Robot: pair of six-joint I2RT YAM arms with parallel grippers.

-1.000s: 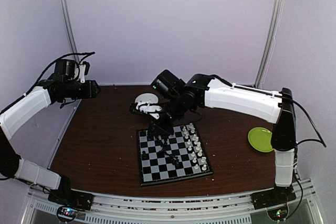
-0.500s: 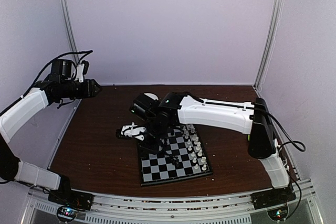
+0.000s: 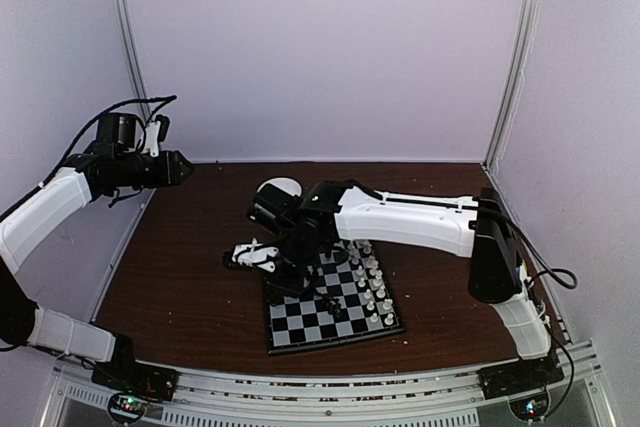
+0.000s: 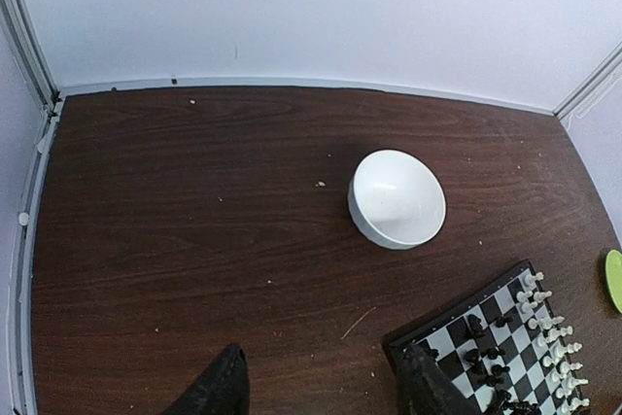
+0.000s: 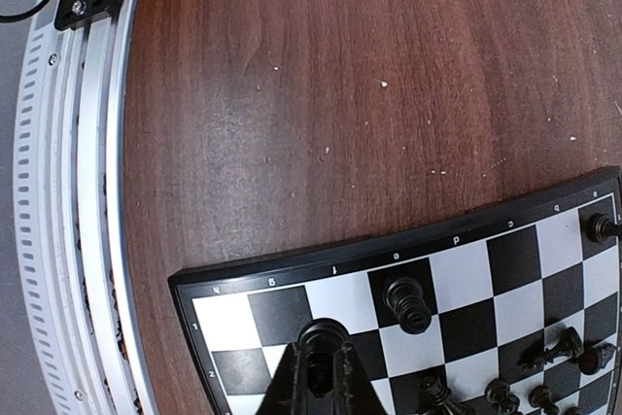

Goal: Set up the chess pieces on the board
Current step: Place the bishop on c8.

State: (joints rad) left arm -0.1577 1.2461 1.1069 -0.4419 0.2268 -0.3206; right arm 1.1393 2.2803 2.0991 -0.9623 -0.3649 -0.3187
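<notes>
Black-and-white checkered chessboard with a thin black rim (image 3: 292, 328) lies toward 6 o'clock on the dark brown wood-grain table (image 3: 180, 277). The tiny black and white plastic chess pieces (image 3: 372, 287) are on it: white ones ranked along its 3 o'clock edge, black ones bunched loosely mid-board, some lying flat. The right gripper (image 5: 326, 347) hangs low over the board's 9 o'clock side with its jaws pressed together; I cannot tell whether a piece is pinched between them. A standing black pawn (image 5: 408, 303) is just beside its tip. The left gripper (image 4: 321, 391) waits high at 10 o'clock, jaws apart and holding nothing.

The likely trouble is crowding: a sideways drift of those closed fingers could topple the pawn or sweep the loose black pieces. The light board might also slide if it is nudged on the smooth wood.

The tabletop is scattered with pale crumbs (image 5: 384, 84). A round white bowl (image 4: 397, 198) sits at 12 o'clock, pale lilac walls close around, and a slotted aluminium rail (image 5: 87, 191) runs along the near edge
</notes>
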